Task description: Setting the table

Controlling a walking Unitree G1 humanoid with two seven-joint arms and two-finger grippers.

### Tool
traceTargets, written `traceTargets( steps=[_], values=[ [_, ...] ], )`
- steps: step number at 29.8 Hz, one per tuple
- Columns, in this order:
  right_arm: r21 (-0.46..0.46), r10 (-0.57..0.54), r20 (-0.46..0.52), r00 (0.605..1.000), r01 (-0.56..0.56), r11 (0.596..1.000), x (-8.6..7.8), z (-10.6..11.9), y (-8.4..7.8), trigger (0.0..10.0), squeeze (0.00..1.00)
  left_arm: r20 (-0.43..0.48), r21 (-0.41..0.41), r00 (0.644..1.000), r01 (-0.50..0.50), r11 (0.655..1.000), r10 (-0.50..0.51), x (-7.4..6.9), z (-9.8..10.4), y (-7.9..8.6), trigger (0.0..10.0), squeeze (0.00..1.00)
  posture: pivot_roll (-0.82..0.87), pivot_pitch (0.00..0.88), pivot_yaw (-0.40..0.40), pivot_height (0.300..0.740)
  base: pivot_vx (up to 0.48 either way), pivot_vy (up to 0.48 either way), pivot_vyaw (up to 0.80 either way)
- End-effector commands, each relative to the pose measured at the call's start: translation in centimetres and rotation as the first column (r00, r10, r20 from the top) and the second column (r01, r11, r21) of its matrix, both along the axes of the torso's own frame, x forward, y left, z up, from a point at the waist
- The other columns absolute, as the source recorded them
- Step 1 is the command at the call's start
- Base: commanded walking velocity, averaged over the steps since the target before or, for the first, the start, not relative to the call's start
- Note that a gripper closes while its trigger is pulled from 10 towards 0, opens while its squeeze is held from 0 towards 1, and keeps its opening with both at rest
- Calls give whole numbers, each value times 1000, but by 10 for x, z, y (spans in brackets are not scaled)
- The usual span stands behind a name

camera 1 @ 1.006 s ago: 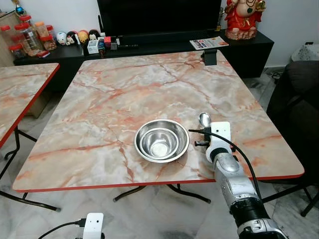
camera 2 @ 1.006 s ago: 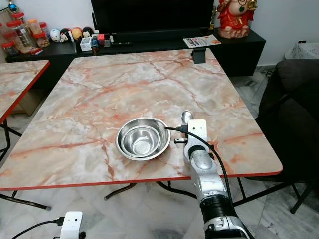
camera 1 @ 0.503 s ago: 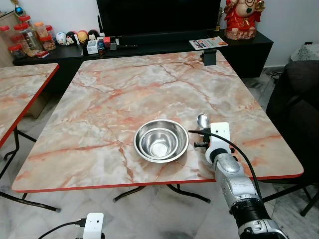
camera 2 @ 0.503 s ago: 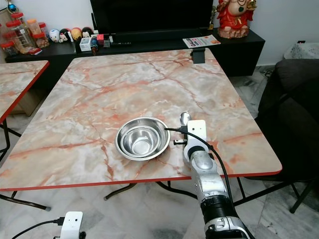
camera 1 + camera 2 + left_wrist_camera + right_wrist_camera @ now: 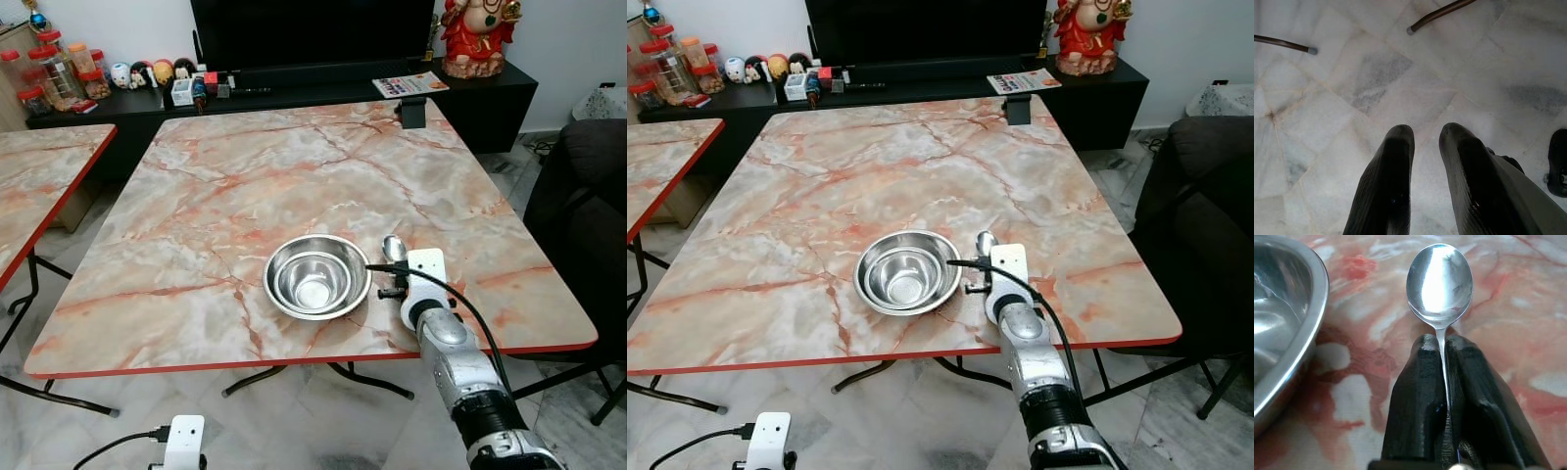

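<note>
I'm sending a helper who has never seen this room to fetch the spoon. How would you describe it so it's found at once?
Look at the big pink marble table in front of the TV, toward its near edge, where two nested steel bowls sit. Just to their right is the spoon, pinched by its handle in the right gripper. It is the one small, shiny oval bowl on a thin stem.

Two nested steel bowls (image 5: 315,277), one spoon (image 5: 1440,283), two marble tables (image 5: 245,176) — and two grippers (image 5: 1442,350).

Shiny metal spoon (image 5: 1440,281) & bowls (image 5: 316,275), glossy marble-look table (image 5: 245,186), matt black ribbed pincer fingers (image 5: 1418,401).
</note>
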State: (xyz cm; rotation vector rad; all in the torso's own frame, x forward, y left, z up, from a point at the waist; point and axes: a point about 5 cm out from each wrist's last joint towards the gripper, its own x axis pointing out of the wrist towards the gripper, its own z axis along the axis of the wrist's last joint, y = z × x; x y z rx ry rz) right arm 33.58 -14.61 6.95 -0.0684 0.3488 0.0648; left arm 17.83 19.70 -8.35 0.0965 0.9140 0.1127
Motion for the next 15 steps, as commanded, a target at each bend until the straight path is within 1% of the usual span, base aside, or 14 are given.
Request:
traceTargets(
  steps=[1, 15],
  values=[
    [0, 16, 17, 1000, -16, 1000, 4, 4, 4, 10000, 0, -26, 15, 1000, 10, 1000, -10, -5, -2, 6, 10000, 0, -105, 0, 67, 732, 0, 0, 0],
    [-3, 13, 16, 1000, -13, 1000, 9, 4, 6, 10000, 0, -26, 19, 1000, 10, 1000, -10, -4, -1, 7, 10000, 0, -97, 0, 68, 732, 0, 0, 0]
  ],
)
